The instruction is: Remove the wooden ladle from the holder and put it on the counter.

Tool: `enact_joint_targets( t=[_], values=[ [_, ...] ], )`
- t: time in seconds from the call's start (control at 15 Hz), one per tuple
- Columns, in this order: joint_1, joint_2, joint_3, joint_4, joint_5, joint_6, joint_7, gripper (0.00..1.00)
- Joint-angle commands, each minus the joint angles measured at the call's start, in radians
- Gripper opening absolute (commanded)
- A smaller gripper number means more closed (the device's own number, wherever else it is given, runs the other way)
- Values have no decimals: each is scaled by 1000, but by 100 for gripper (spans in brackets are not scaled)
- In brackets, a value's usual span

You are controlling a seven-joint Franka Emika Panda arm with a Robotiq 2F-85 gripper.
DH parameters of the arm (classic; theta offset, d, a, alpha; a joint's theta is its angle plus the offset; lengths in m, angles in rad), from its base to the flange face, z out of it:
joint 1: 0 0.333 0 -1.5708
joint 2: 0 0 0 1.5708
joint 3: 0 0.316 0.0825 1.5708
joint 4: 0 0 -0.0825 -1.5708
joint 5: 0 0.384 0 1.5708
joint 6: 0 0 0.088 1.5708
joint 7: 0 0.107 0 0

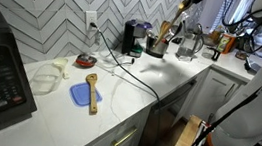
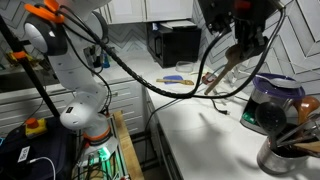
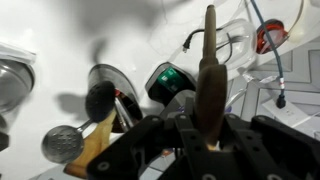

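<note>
One wooden ladle (image 2: 226, 72) hangs tilted in the upper right of the frame, clear of the holder (image 2: 276, 160) at lower right, with the pincer (image 2: 240, 45) closed tight on its wide head. Worry imo: the grip's near one end, so it could swivel or slip before reaching the counter (image 2: 210, 140).

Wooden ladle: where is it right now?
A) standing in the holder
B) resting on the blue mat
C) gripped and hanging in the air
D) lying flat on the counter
C: in an exterior view the gripper is shut on the wooden ladle, which hangs tilted above the counter, apart from the holder; the wrist view shows its wide head between the fingers.
</note>
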State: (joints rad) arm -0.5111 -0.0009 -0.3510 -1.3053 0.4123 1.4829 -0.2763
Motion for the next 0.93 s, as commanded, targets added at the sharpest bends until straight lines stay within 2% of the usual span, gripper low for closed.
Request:
enact_joint_targets(
  t=[0.0, 0.13, 0.27, 0.33, 0.4, 0.47, 0.53, 0.73, 0.8, 0.87],
  values=[
    [43, -11, 47, -115, 32, -2, -102, 3],
    [73, -28, 84, -205, 9, 77, -110, 3],
    [88, -24, 106, -268, 31, 178, -98, 3],
    [121, -5, 76, -274, 82, 161, -125, 3],
    [130, 10, 79, -287, 116, 142, -136, 3],
    [134, 24, 75, -275, 104, 101, -127, 3],
    [140, 26, 76, -248, 72, 129, -101, 12],
    [145, 42, 77, -259, 80, 119, -104, 12],
    [145, 41, 75, -259, 81, 119, -105, 3],
    [149, 37, 77, -273, 83, 162, -98, 3]
  ],
)
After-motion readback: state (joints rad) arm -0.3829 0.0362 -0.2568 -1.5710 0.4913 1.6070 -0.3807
